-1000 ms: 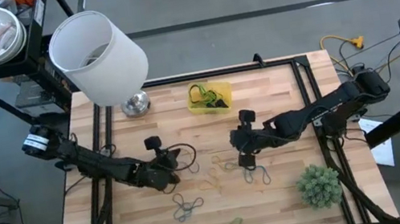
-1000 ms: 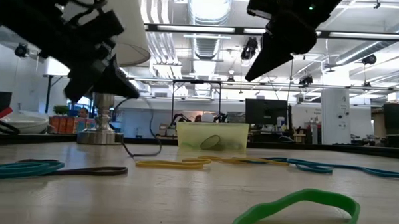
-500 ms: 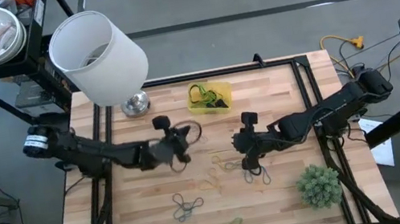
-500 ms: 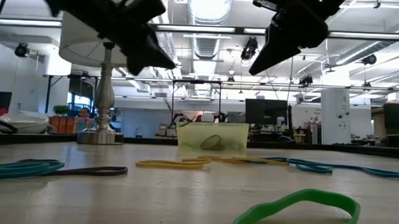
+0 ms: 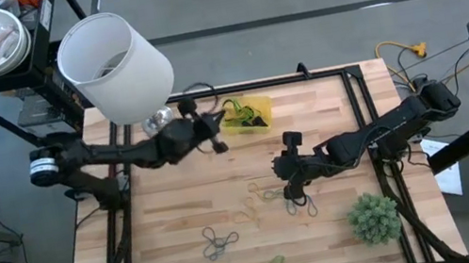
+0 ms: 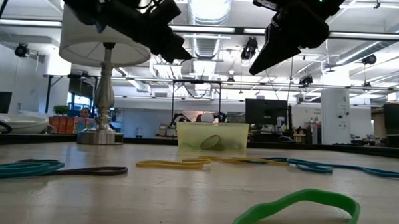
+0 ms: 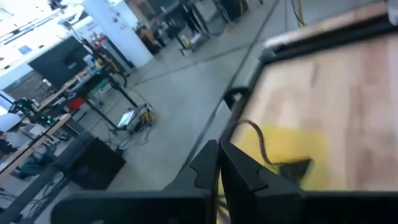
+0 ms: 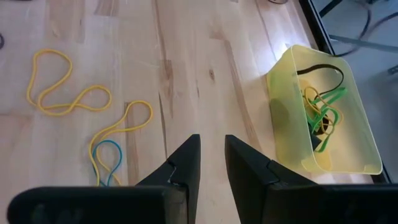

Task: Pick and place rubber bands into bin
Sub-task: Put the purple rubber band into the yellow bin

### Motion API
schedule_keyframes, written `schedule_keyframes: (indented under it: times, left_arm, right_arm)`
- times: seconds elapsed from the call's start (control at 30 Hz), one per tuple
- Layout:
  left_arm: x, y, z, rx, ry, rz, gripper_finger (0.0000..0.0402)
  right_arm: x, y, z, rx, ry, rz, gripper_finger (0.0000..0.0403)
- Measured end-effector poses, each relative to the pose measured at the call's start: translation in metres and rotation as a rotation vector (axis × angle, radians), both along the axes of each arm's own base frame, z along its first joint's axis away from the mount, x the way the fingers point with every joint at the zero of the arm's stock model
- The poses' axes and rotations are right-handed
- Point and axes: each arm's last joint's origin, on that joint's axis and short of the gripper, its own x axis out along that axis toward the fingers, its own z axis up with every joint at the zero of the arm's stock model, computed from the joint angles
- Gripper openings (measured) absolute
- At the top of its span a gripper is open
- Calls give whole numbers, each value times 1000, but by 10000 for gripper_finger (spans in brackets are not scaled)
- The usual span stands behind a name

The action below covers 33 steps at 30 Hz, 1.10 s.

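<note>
A wooden worktop [image 5: 326,107] holds two dark robot arms. The left arm has swung from the worktop's middle up to its far edge within the last second, so its claw [image 5: 214,141] now hangs just beside the yellow bin [image 5: 255,109]. That claw is clenched, and a thin dark band [image 7: 256,138] trails from its tip over the bin, so a drop looks close. The right claw [image 5: 289,182] has hardly moved; its fingers stand slightly apart, grasping nothing, above loose rubber bands [image 5: 299,203] directly beneath it. The bin, well beyond the right claw, already contains green, yellow and black bands [image 8: 320,112]. More bands [image 5: 220,242] lie scattered nearer the front edge.
</note>
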Motion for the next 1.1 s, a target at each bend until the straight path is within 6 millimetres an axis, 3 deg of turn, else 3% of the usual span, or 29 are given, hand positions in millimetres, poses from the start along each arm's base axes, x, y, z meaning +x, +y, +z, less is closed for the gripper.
schedule_keyframes:
  times: [0.27, 0.73, 0.87, 1.1]
  left_arm:
    - [4, 34, -3, -12, -116, -15, 0]
    - [67, 77, -70, -67, 50, 50, 0]
    - [72, 80, -79, -74, 72, 63, 0]
    - [64, 86, -83, -130, 144, 131, 0]
  right_arm:
    - [1, 0, 0, -14, 1, 18, 68]
    - [1, 0, 0, -14, 1, 18, 68]
    - [0, 0, 0, -15, 3, 19, 68]
    - [0, 0, 0, -14, 5, 18, 68]
